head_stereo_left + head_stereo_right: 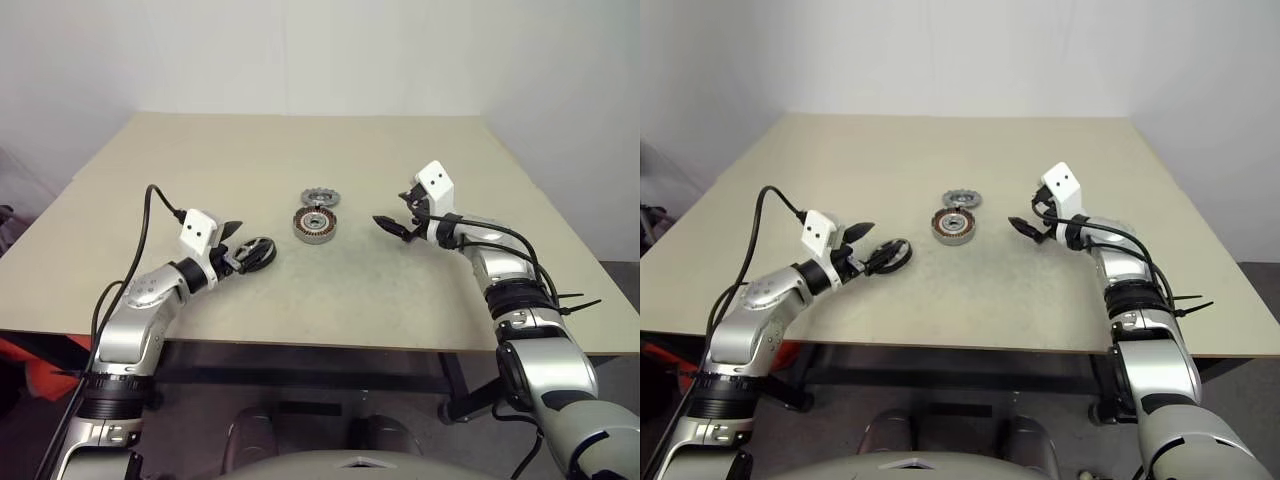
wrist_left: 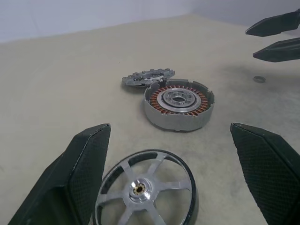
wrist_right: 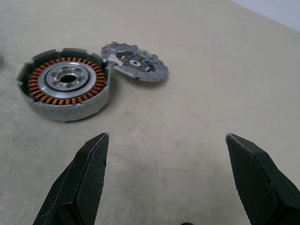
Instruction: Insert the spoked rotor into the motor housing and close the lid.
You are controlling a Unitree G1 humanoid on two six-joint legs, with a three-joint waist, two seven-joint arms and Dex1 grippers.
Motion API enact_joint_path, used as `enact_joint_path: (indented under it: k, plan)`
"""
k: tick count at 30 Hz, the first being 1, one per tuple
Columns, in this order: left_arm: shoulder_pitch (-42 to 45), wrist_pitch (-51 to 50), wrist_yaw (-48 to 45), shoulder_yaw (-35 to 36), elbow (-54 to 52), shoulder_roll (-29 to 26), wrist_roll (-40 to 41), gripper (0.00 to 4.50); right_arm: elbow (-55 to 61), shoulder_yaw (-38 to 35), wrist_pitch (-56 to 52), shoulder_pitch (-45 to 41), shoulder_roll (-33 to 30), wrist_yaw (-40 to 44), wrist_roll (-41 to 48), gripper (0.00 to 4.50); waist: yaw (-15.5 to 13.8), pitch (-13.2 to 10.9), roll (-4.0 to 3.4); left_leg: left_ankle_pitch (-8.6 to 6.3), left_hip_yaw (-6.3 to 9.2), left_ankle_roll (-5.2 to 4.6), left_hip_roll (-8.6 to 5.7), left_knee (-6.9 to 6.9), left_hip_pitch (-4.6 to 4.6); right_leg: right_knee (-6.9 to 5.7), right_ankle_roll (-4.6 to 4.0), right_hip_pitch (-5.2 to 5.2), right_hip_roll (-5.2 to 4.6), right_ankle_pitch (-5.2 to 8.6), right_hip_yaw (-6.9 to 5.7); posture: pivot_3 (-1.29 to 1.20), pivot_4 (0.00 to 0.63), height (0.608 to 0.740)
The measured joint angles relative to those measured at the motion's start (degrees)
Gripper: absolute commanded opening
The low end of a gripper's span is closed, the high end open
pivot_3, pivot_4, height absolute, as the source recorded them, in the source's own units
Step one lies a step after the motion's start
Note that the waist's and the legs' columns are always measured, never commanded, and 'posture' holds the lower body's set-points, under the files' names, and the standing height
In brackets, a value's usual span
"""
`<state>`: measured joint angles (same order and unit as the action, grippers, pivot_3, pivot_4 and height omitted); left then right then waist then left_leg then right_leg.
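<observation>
Left wrist view showed the left gripper (image 1: 238, 246) spread wide about the spoked rotor (image 2: 145, 190), which lay flat on the table (image 1: 420, 290), seemingly lined up for a grasp. The motor housing (image 1: 316, 226) sat mid-table, windings up, its notched lid (image 1: 321, 196) touching its far side. The right gripper (image 3: 167, 136) hovered nearby, likewise spread and empty, probably ready to steady it.

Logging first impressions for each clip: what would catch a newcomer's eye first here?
Mid-table, the round grey metal motor housing with its ring of copper windings stands open, a notched grey disc lying against its far side. Nearer the left gripper, whose black fingers are spread, lies the dark-rimmed spoked rotor with a silver hub, flat on the beige tabletop. The right gripper hangs open on the housing's other side.
</observation>
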<state>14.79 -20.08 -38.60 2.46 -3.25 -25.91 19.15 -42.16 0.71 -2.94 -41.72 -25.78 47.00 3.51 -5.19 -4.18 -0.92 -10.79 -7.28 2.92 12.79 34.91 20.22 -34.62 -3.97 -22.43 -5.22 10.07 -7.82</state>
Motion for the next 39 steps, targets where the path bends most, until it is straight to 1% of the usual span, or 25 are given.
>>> enact_joint_path:
  k: [5, 7, 10, 12, 15, 19, 20, 24, 27, 28, 33, 39]
  plan:
    - [10.7, 2.5, -5.7, -3.0, 8.6, -4.3, -3.3, 4.31, 1.1, 0.1, 0.0, 0.4, -0.1, 0.8, -0.1, 4.50, -0.2, 0.0, 0.00, 0.01, -0.04, 0.02, -0.03, 0.00, -0.04, -0.01, 0.00, 0.00, 0.00, 0.00, 0.08, 0.00, 0.000, 0.740]
    - [16.2, 4.8, -8.0, -5.1, 14.0, -5.4, -6.0, 4.31, 1.7, 0.1, 0.0, 0.5, 0.0, 0.8, -0.1, 4.50, -0.3, 0.0, 0.00, 0.01, -0.05, 0.02, -0.05, 0.00, -0.06, 0.01, 0.00, 0.00, 0.00, 0.00, 0.11, 0.00, 0.000, 0.740]
    - [27.4, 10.2, -12.4, -10.8, 27.5, -5.9, -12.4, 4.31, 2.9, 0.1, 0.0, 0.8, 0.0, 0.7, 0.0, 4.50, -0.4, 0.0, 0.00, 0.02, -0.05, 0.03, -0.07, 0.00, -0.03, 0.02, 0.01, 0.01, -0.01, 0.00, 0.13, 0.00, 0.000, 0.740]
    - [32.4, 14.6, -15.2, -13.9, 34.4, -5.7, -15.9, 4.31, 3.7, 0.0, 0.0, 1.0, -0.1, 0.7, 0.0, 4.50, -0.4, 0.0, 0.00, 0.02, -0.06, 0.03, -0.10, -0.08, -0.01, 0.08, 0.03, -0.01, -0.04, 0.00, 0.16, 0.00, 0.000, 0.740]
    - [37.5, 20.5, -18.8, -17.2, 43.9, -4.6, -19.8, 4.31, 4.6, -0.1, -0.1, 1.2, -0.5, 0.7, 0.0, 4.50, -0.4, 0.0, 0.00, 0.04, -0.14, 0.06, -0.10, -0.29, 0.12, 0.07, 0.03, -0.25, -0.03, 0.00, 0.19, 0.00, 0.000, 0.740]
    - [44.7, 28.3, -23.2, -21.3, 57.1, -2.5, -25.3, 4.31, 6.1, -0.2, -0.2, 1.8, -0.7, 0.3, 0.0, 4.50, -0.9, 0.0, 0.00, 0.15, -0.14, 0.20, -0.07, -0.38, 0.96, -0.06, -0.04, -1.06, -0.01, -0.04, 0.19, 0.00, 0.000, 0.740]
    - [46.2, 30.0, -23.8, -22.1, 59.8, -1.8, -26.5, 4.31, 6.4, -0.2, -0.3, 2.0, -0.8, 0.2, 0.0, 4.50, -1.0, 0.0, 0.00, 0.15, -0.14, 0.21, -0.07, -0.37, 1.00, -0.07, -0.29, -1.08, -0.01, -0.17, 0.19, 0.00, 0.000, 0.740]
    - [52.8, 34.6, -23.2, -23.6, 70.3, 0.7, -31.5, 4.31, 9.7, -0.7, -1.2, 3.4, -0.8, -0.7, 0.5, 4.50, -1.8, 0.0, 0.01, 0.14, -0.16, 0.18, -0.08, -0.37, 1.04, -0.01, -0.26, -1.10, -0.02, -0.15, 0.19, 0.00, 0.000, 0.740]
    - [56.3, 36.1, -22.1, -24.1, 74.7, 2.1, -34.0, 4.31, 12.9, -0.9, -2.1, 5.3, -0.7, -1.9, 1.0, 4.50, -2.6, 0.0, 0.01, 0.13, -0.18, 0.17, -0.08, -0.37, 1.02, -0.01, -0.18, -1.08, -0.04, -0.09, 0.20, 0.00, 0.000, 0.740]
    - [57.1, 36.6, -22.0, -24.2, 75.8, 2.5, -34.8, 4.31, 14.3, -1.1, -2.6, 6.5, -0.7, -2.4, 1.2, 4.50, -3.1, 0.0, 0.01, 0.12, -0.21, 0.16, -0.08, -0.37, 1.00, -0.01, 0.08, -1.07, -0.05, 0.05, 0.20, 0.00, 0.000, 0.740]
    - [57.7, 38.4, -20.9, -24.9, 78.4, 4.6, -37.8, 4.31, 20.1, -2.2, -4.7, 10.7, -0.3, -4.8, 2.1, 4.50, -4.2, 0.0, 0.01, 0.13, -0.24, 0.16, -0.08, -0.37, 0.94, -0.04, 0.11, -1.05, -0.07, 0.07, 0.22, 0.00, 0.000, 0.740]
    - [59.7, 40.2, -18.0, -24.9, 79.4, 8.8, -39.7, 4.31, 28.8, -2.4, -7.8, 15.7, 0.9, -8.2, 3.3, 4.50, -5.6, 0.0, 0.02, 0.13, -0.25, 0.16, -0.08, -0.37, 0.89, -0.03, 0.13, -0.99, -0.09, 0.07, 0.22, 0.00, 0.000, 0.740]
